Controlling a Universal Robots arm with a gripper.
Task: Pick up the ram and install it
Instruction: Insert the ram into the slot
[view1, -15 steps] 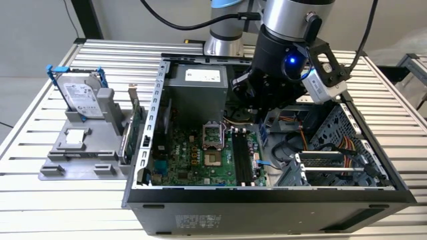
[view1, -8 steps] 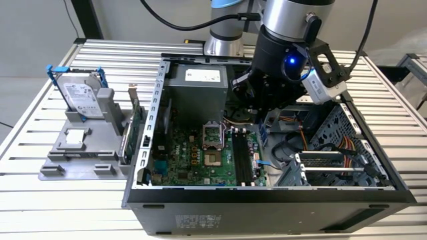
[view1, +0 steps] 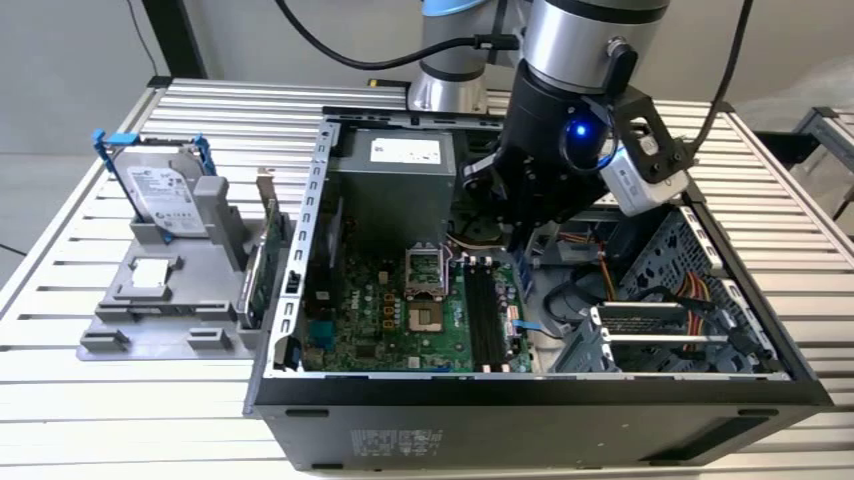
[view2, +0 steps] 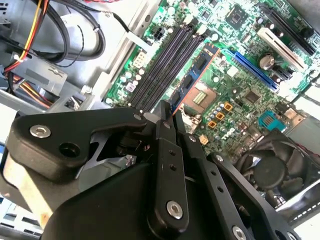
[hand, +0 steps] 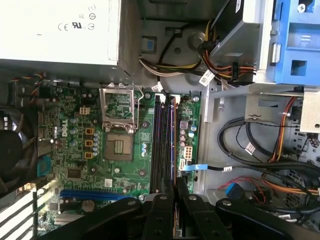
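One arm (view1: 574, 60) is over the open case (view1: 287, 300) on the bench (view1: 134, 420), and the claw (view2: 167, 114) is clenched on the ram (view2: 197, 70). It pinches the stick flat between both fingers (view2: 167, 165), so the stick hangs on edge, long side reaching out past the fingertips. That grip looks chosen to bring its lower edge square to the slots (hand: 162, 145). In the first wrist view the stick reads as a thin line running along them, beside the socket (hand: 119, 145). So the ram sits right in the claw, well above the motherboard (hand: 95, 170). It doesn't touch a slot. On the exterior view's left, the drive (view1: 167, 195) stands in its holder (view1: 160, 300), well apart.
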